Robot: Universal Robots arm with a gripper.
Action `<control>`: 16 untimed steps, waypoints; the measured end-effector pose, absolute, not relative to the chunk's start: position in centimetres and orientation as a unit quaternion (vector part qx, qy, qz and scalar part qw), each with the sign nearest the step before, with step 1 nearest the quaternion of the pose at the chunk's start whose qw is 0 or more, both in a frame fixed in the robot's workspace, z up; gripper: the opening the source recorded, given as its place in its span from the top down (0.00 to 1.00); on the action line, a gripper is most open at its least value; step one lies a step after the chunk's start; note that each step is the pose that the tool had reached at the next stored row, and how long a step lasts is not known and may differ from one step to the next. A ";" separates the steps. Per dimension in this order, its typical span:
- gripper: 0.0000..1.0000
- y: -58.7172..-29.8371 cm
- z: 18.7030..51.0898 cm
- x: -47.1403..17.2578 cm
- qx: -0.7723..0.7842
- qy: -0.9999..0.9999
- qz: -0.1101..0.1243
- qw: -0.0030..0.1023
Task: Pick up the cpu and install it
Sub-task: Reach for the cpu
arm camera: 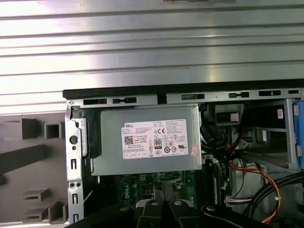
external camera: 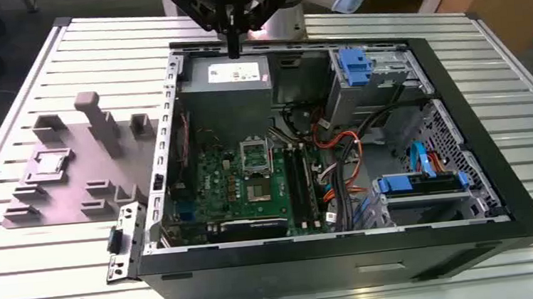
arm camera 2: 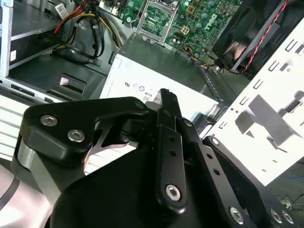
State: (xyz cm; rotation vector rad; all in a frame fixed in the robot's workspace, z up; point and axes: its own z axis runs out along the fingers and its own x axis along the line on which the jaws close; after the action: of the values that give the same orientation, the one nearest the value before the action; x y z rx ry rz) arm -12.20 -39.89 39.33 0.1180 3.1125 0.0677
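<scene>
- Gripper (external camera: 234, 51): black two-finger claw, fingers drawn together to a narrow tip (arm camera 2: 167, 95), nothing seen between them. It hangs over the rear wall of the computer case (external camera: 351, 257), above the power supply (external camera: 226, 81).
- Cpu (external camera: 48, 164): small pale square lying flat in a recess of the grey tray (external camera: 24, 211). It sits outside the case on the exterior view's left, well apart from the gripper, and is not yet picked up.
- Socket (external camera: 258, 187): on the green motherboard (external camera: 222, 189), with its metal frame (external camera: 254, 152) apparently swung up. It looks unfilled, though the detail is too small to confirm.
- Hazard, claw width: a claw that reaches the tray this narrow would likely press on the chip's top rather than straddle its edges.
- Hazard, raised blocks (external camera: 103, 130): these stand near the recess, so a slanted approach could knock a finger against them and shift the tray.
- Hazard, thin chip: it offers little edge to grip, and an off-centre pinch may tilt or drop it.
- Hazard, case side wall (external camera: 167, 150): it stands between tray and board, and a low carry could strike it.
- Hazard, cables (external camera: 338, 151): the orange and black bundle lies near the board and could snag the wrist.
- Hazard, seating: a chip set down turned or tilted would sit proud of the socket and risk damaging the contacts.
</scene>
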 end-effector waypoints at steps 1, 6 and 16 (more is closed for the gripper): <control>0.89 -39.9 39.3 -12.2 0.038 0.999 0.022 0.013; 0.89 -39.9 39.3 -12.2 0.038 0.999 0.022 0.013; 0.89 -39.9 39.3 -13.0 0.038 0.999 0.022 0.013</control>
State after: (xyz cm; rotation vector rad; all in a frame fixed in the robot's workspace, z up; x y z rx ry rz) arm -12.98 -39.89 39.33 0.1178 3.1125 0.0676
